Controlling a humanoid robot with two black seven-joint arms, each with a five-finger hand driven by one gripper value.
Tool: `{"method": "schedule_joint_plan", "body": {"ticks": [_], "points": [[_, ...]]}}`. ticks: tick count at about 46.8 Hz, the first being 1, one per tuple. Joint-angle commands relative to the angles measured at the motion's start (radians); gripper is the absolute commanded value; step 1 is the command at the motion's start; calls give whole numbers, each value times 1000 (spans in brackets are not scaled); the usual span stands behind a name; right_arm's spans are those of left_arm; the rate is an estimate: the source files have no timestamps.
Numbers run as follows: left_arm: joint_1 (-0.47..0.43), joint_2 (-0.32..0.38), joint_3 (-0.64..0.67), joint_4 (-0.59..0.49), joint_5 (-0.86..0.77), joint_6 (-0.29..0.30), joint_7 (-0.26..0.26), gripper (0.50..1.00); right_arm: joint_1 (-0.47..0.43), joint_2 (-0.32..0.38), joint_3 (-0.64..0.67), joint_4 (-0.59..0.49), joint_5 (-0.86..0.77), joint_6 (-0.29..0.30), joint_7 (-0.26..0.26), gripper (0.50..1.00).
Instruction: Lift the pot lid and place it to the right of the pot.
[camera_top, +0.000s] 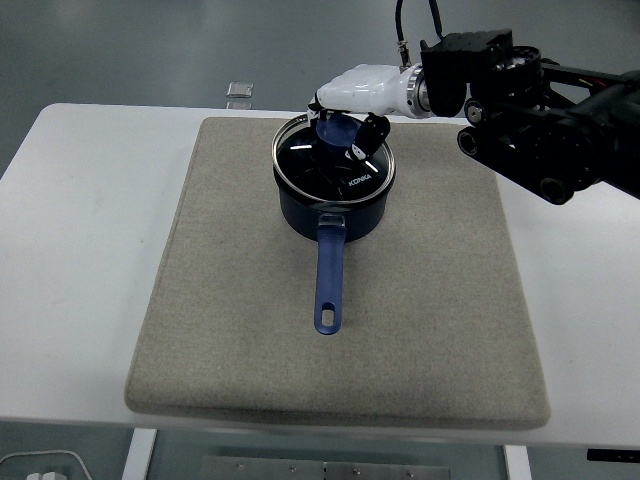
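Right hand (350, 115) clamped around blue knob of pot lid (333, 165), lid tilted just above dark blue pot (330, 210), far-centre on grey mat (200, 330).

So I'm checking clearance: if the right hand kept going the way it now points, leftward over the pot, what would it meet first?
Nothing new: the right hand is already closed on the lid's knob. Beyond it, only bare mat shows, though height is unclear.
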Motion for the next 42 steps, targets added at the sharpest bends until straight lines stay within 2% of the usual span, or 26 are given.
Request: {"method": "schedule_joint_plan", "body": {"ticks": [1,29,42], "points": [[0,0,0,-1,0,0,0,1000,0,0,0,0,0,1,0,631],[0,0,0,0,0,0,0,1000,5,0,0,5,-2,3,2,627],[0,0,0,0,0,0,0,1000,48,-8,-3,6,0,23,3,629]]}}
